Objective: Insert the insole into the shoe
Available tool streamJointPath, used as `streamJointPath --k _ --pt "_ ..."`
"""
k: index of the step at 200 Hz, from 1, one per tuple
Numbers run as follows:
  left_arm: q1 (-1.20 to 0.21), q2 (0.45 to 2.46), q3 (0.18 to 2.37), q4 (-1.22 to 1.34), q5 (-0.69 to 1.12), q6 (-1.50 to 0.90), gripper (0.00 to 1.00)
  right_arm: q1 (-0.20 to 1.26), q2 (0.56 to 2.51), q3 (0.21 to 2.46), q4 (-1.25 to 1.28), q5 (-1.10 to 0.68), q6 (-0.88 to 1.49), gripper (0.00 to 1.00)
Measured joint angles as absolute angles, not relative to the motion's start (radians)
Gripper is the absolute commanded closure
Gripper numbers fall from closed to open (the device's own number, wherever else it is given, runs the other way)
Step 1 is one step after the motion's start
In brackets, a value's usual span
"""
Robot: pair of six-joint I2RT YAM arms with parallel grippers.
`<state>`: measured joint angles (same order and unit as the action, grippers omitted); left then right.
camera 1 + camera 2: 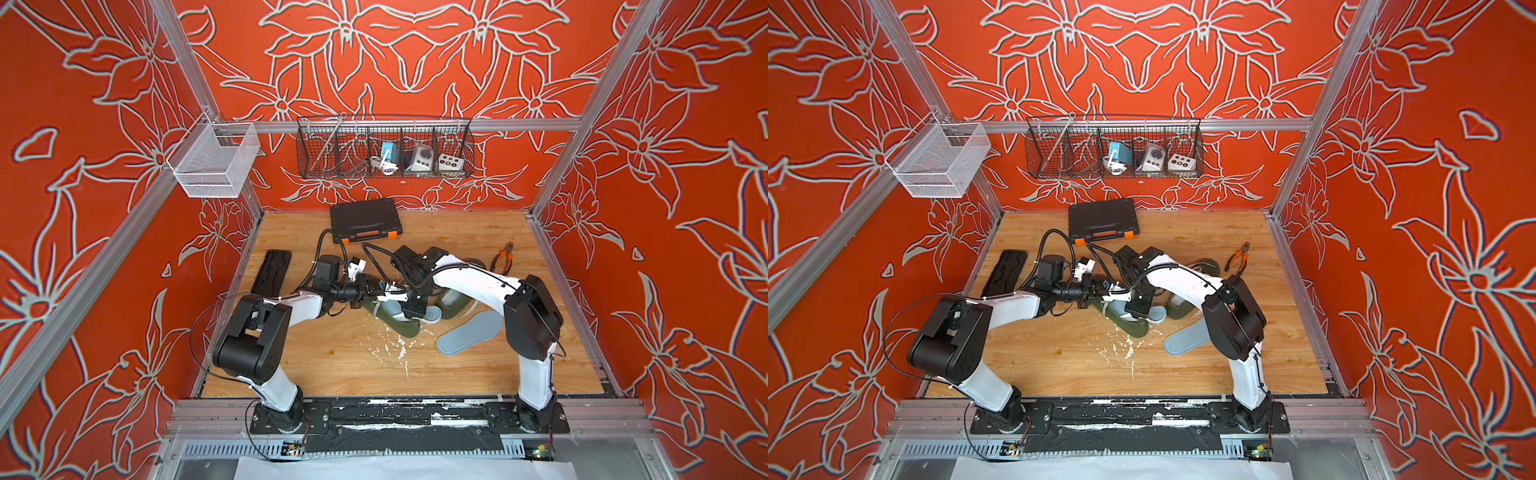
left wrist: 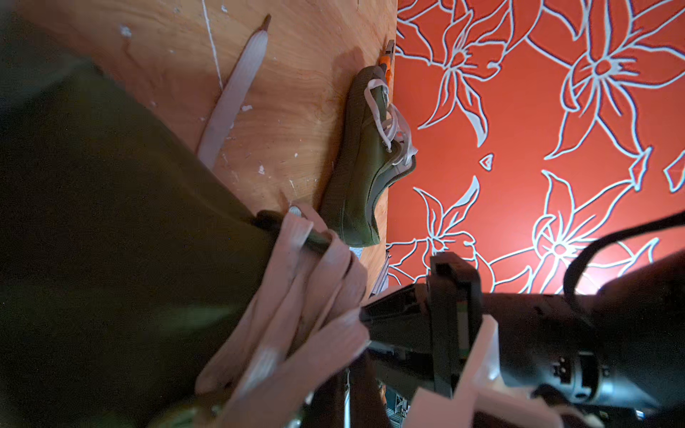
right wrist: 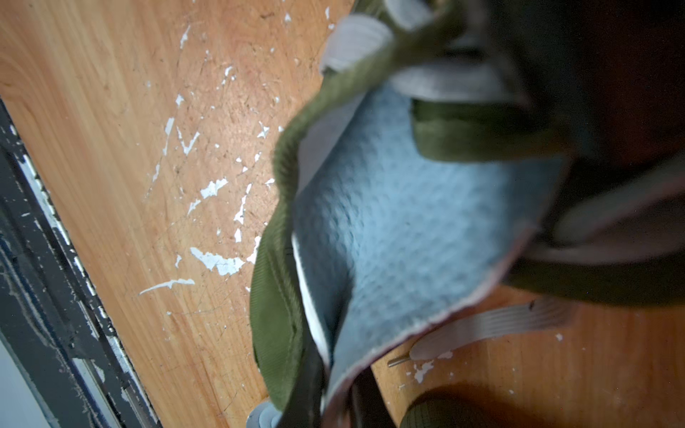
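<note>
An olive green shoe (image 1: 405, 330) lies mid-table in both top views. A grey-blue insole (image 3: 407, 222) sits partly inside its opening, bent up against the collar. My right gripper (image 1: 406, 316) comes down from above and is shut on the insole's edge (image 3: 335, 392). My left gripper (image 1: 372, 296) reaches in from the left and is shut at the shoe's laces (image 2: 296, 296); its fingertips are hidden among them. A second insole (image 1: 469, 332) lies flat on the table to the right.
A second green shoe (image 1: 455, 307) lies beneath my right arm, with pliers (image 1: 505, 255) behind it. A black tool case (image 1: 365, 220) sits at the back and a black tray (image 1: 272, 272) at the left edge. A wire basket (image 1: 384, 149) hangs on the back wall.
</note>
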<state>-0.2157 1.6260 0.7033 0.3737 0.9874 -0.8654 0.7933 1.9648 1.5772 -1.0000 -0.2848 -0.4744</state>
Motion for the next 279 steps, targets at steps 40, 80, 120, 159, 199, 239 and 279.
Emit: streamJointPath --k 40,80,120,159,199,239,279 --pt "-0.215 1.626 0.675 0.408 0.989 -0.88 1.0 0.785 1.98 1.581 -1.008 -0.288 -0.372 1.0" --pt "-0.215 1.621 0.667 0.422 0.987 -0.896 1.0 0.785 1.982 1.585 -1.015 -0.29 -0.191 0.98" --pt "-0.216 1.597 0.629 0.452 0.982 -0.914 1.0 0.785 1.982 1.585 -1.023 -0.32 -0.034 0.98" --pt "-0.216 1.57 0.602 0.465 0.971 -0.922 1.0 0.785 1.984 1.584 -1.024 -0.36 0.089 0.99" --pt "-0.224 1.566 0.6 0.467 0.966 -0.93 1.0 0.786 1.986 1.568 -1.02 -0.392 0.151 0.99" --pt "-0.245 1.566 0.589 0.483 0.96 -0.941 1.0 0.785 2.076 1.652 -1.011 -0.41 0.176 0.98" --pt "-0.249 1.563 0.587 0.488 0.948 -0.943 1.0 0.784 2.104 1.686 -1.003 -0.401 0.181 0.82"
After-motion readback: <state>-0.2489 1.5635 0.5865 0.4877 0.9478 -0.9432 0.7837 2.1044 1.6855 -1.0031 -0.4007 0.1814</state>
